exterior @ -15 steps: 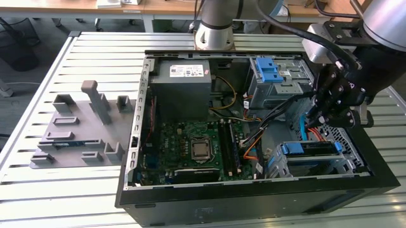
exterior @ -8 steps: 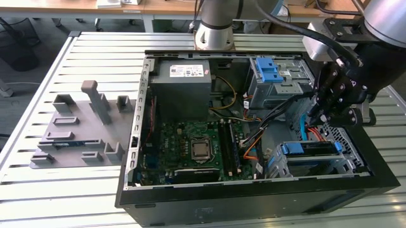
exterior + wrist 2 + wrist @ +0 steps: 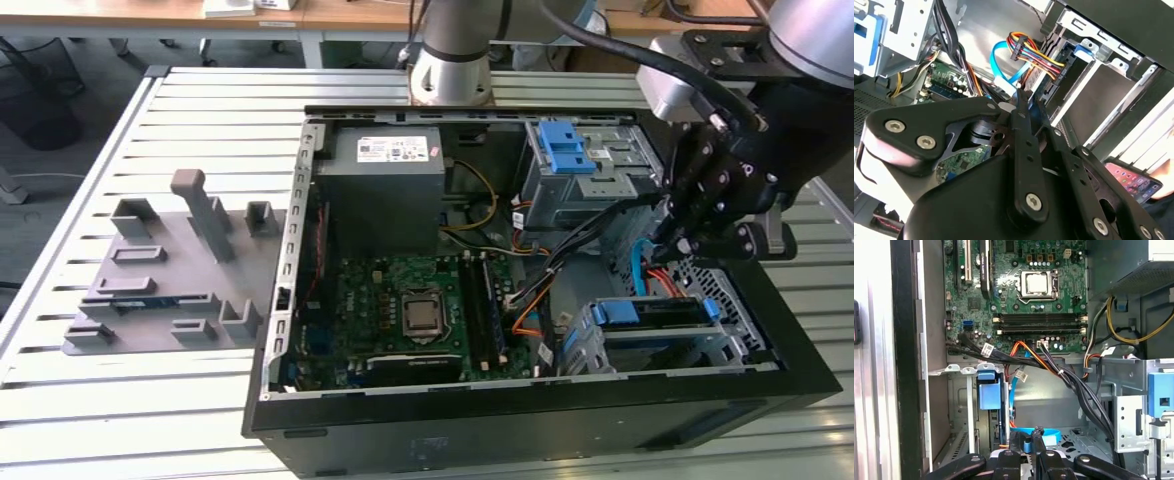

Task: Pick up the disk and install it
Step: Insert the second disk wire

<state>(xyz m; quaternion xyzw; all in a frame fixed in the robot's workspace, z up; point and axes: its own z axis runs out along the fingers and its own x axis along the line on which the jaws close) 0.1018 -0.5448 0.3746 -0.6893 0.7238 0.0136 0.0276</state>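
The disk [image 3: 651,313], edged by its blue carrier bracket, sits in the lower drive cage at the front corner of the open computer case, on the exterior view's right. In the first wrist view the disk's blue bracket tab [image 3: 989,390] stands on edge inside that cage. My black gripper [image 3: 690,243] hangs just above and behind the cage, clear of the disk. Its fingers are slightly open with nothing between them; in both wrist views the gripper [image 3: 1029,439] [image 3: 1021,100] points down into the case near a blue data cable [image 3: 1003,64].
A grey power supply [image 3: 387,185] and the green motherboard [image 3: 414,300] fill the case's left half. An upper metal drive cage with a blue latch [image 3: 571,150] stands behind my gripper. Cable bundles [image 3: 1054,367] cross the middle. A grey fixture [image 3: 174,265] lies on the slatted table.
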